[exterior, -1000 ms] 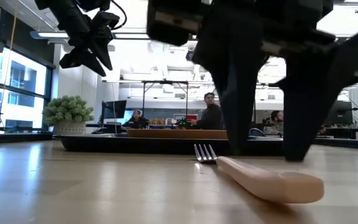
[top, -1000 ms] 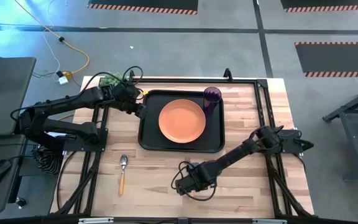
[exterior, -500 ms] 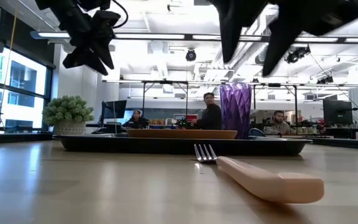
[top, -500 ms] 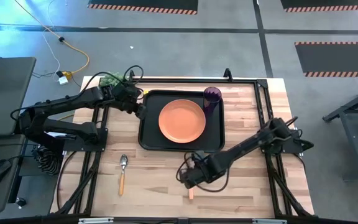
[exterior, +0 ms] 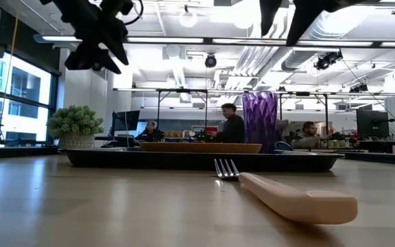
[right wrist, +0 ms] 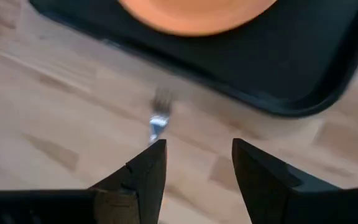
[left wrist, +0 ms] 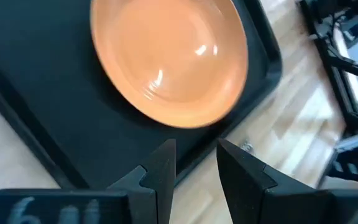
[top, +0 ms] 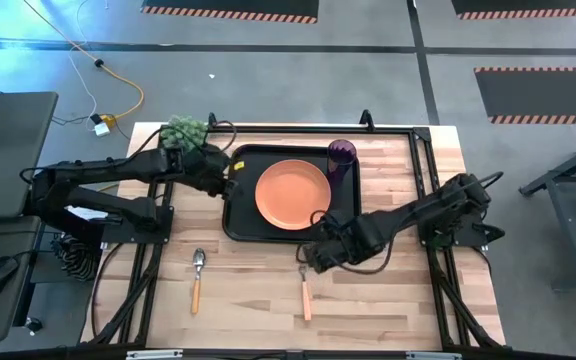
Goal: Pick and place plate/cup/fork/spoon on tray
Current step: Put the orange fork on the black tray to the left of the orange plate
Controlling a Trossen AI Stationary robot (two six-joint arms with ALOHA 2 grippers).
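The fork (top: 305,291) lay on the bare table just in front of the tray (top: 240,228), tines toward it, while the right gripper (top: 310,255) hung above it with fingers partly open, holding nothing.

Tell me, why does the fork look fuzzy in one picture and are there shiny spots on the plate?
Right wrist view: the fork is smeared and soft. Left wrist view: the plate carries white glints from lights overhead. Low view: fork handle looms large and soft.
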